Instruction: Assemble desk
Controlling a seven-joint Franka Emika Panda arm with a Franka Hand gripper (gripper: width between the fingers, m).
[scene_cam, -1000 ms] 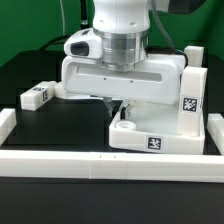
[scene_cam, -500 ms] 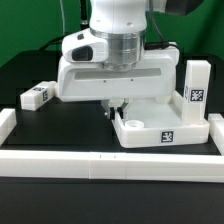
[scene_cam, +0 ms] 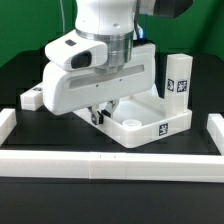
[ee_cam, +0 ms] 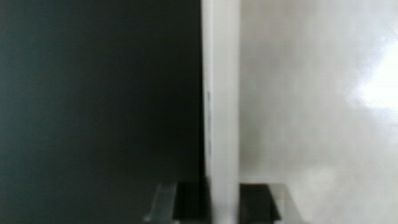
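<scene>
White plastic rimmed desk tray point(scene_cam: 132, 128) lies skewed on black tabletop point(scene_cam: 40, 125), long axis diagonal. Claw point(scene_cam: 101, 114) clenched on tray's rim, corner twd ext. view's left. Upright white leg block point(scene_cam: 178, 78) at opp. end.

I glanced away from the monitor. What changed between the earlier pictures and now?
The pincer, shut on the tray rim, swung it round: its tagged side, which faced the camera, now angles toward the exterior view's right, and the upright leg on it shifted toward that view's left. Unchanged: the grip, the loose leg, the border wall.
</scene>
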